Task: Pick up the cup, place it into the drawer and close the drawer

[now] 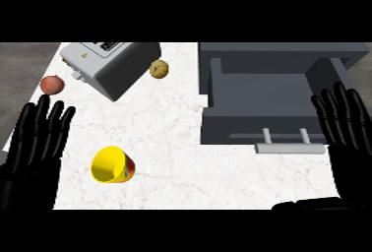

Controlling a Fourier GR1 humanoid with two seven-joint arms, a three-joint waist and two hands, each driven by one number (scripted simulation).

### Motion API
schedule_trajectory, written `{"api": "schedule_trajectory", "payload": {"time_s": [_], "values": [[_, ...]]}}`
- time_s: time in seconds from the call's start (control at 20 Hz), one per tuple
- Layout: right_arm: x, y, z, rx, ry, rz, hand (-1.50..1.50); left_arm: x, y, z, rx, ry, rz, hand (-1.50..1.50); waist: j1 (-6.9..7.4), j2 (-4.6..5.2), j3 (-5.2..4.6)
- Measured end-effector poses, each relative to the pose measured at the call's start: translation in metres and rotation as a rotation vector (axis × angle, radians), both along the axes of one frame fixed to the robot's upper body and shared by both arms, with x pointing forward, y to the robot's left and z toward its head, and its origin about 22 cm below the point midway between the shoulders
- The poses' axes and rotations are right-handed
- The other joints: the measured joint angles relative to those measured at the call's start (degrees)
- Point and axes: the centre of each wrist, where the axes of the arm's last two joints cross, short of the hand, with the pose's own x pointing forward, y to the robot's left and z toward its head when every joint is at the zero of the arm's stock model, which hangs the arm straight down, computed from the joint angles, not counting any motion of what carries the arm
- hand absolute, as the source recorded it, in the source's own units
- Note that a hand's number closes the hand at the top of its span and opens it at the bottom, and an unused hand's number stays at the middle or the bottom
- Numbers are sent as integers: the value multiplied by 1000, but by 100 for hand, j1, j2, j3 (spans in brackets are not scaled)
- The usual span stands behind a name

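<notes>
A yellow cup (pixel 111 165) with a red and green patch on its side stands upright on the white marble counter (pixel 167 128), its mouth facing up. To the right, a grey drawer (pixel 265 93) stands pulled open and looks empty inside; its pale handle (pixel 289 145) faces me. My left hand (pixel 33 138) rests open at the left edge, fingers up, just left of the cup and apart from it. My right hand (pixel 347 128) is open at the right edge, fingers up, beside the drawer's right wall.
A grey toaster (pixel 109 64) sits at the back left. A reddish apple (pixel 52 84) lies left of it and a brown potato (pixel 159 69) right of it. The counter ends at the left in a dark floor.
</notes>
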Motion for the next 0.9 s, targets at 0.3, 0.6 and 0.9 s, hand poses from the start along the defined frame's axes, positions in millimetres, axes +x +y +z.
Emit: {"api": "schedule_trajectory", "payload": {"time_s": [0.3, 0.6, 0.9], "values": [[6, 3, 3, 17, 33, 33, -150, 2, -16, -9, -59, 36, -18, -150, -13, 13, -1], [15, -2, 7, 22, 40, 36, -150, 6, -18, -10, -76, 44, -21, -150, -13, 17, -1], [17, 1, 6, 24, 37, 39, -150, 8, -20, -17, -81, 63, -6, -150, -13, 15, -2]]}}
